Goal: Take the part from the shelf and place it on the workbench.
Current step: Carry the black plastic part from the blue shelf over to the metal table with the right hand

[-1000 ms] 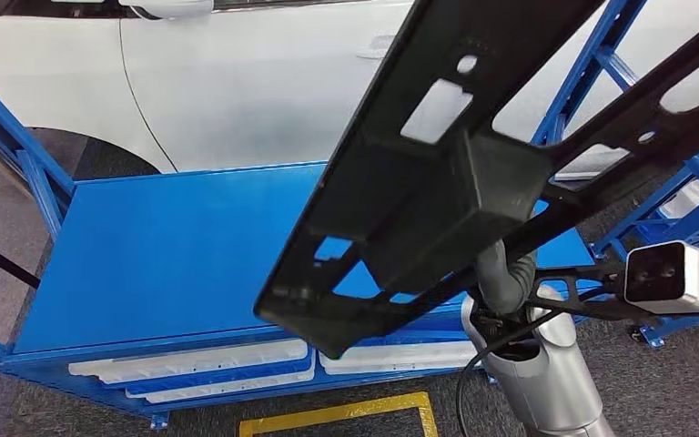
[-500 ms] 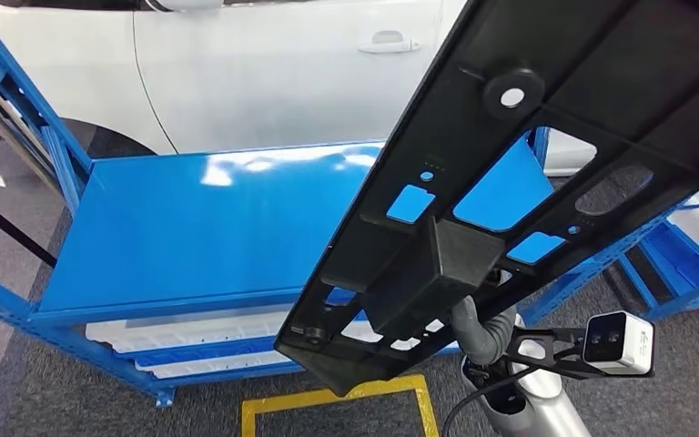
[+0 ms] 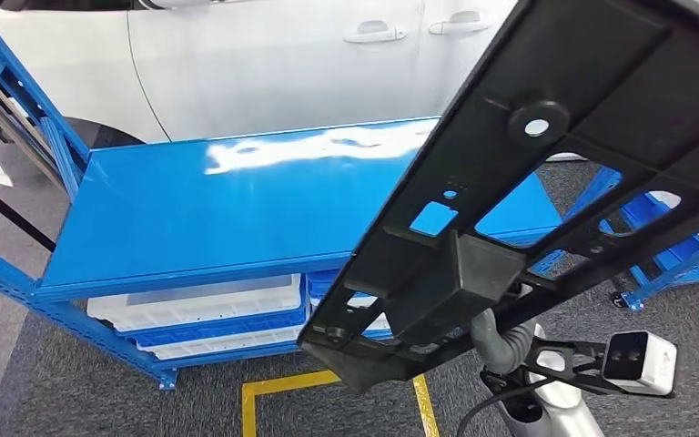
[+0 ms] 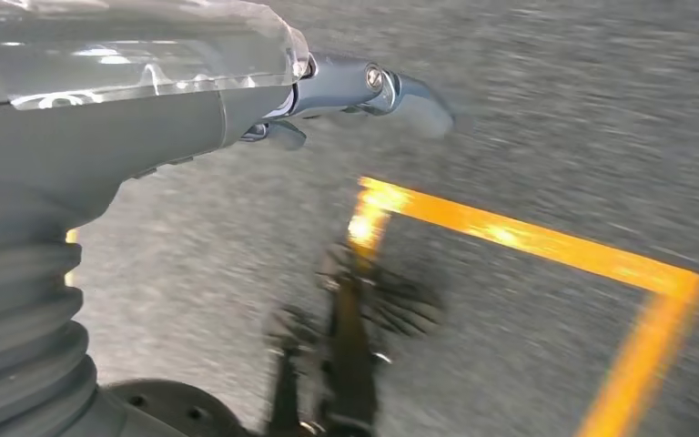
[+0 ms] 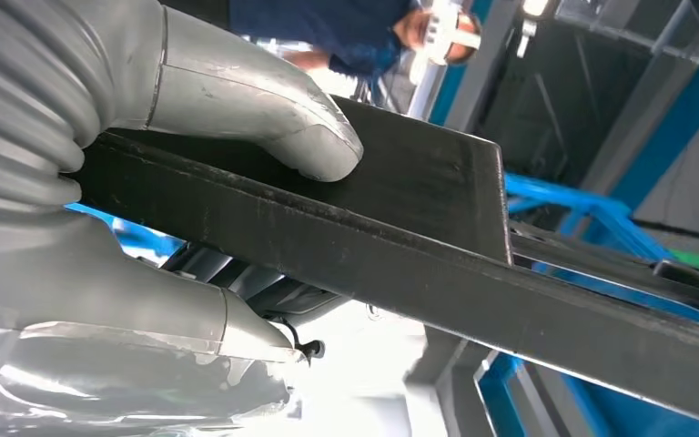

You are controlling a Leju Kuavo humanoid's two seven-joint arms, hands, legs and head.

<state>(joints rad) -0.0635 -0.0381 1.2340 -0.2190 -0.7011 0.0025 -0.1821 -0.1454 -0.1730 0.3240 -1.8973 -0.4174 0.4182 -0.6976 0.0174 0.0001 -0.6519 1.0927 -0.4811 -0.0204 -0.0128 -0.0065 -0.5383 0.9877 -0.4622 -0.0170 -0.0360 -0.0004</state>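
The blue tabletop stood on grey floor; white trays lay on its lower shelf.

The blue desk top lies bare and open from above. Blue uprights flank its left side, and a white car stands close behind it.

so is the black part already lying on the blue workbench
No, the black part is up in the air, gripped by the right hand, above the blue workbench.

White car behind, yellow floor tape on grey carpet, white trays below.
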